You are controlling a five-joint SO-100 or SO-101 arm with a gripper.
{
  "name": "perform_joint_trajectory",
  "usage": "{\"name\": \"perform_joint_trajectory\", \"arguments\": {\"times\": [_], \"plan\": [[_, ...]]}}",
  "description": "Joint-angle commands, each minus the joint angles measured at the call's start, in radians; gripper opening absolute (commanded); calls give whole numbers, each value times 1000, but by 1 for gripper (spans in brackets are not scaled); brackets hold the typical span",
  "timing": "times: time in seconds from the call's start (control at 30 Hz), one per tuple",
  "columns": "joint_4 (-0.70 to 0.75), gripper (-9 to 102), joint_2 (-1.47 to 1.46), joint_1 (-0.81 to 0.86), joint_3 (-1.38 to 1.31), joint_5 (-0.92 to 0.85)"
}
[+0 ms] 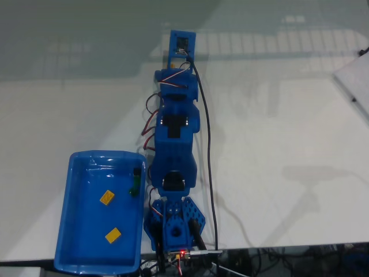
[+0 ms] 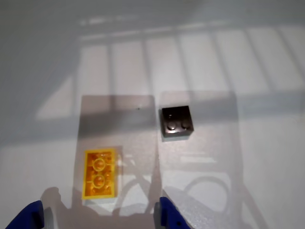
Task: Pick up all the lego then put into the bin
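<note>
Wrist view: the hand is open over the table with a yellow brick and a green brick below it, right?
Not quite. In the wrist view the second brick is black, not green. It sits on the table beside the yellow brick, with the open hand above them. The green brick is already in the bin, as the fixed view shows.

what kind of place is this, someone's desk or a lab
Probably a hobby or lab workbench rather than a home desk: a plain white table carries a blue 3D-printed arm with exposed wiring, a blue bin holding lego bricks, and loose cables along the table's near edge.
</note>
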Motion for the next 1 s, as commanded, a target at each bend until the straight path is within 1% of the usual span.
{"name": "perform_joint_trajectory", "arguments": {"times": [0.0, 0.5, 0.97], "plan": [[-12, 31, -9, 5, -67, -20], [-6, 27, -112, -5, -158, -49], [-3, 8, -146, -8, -173, -67]]}}
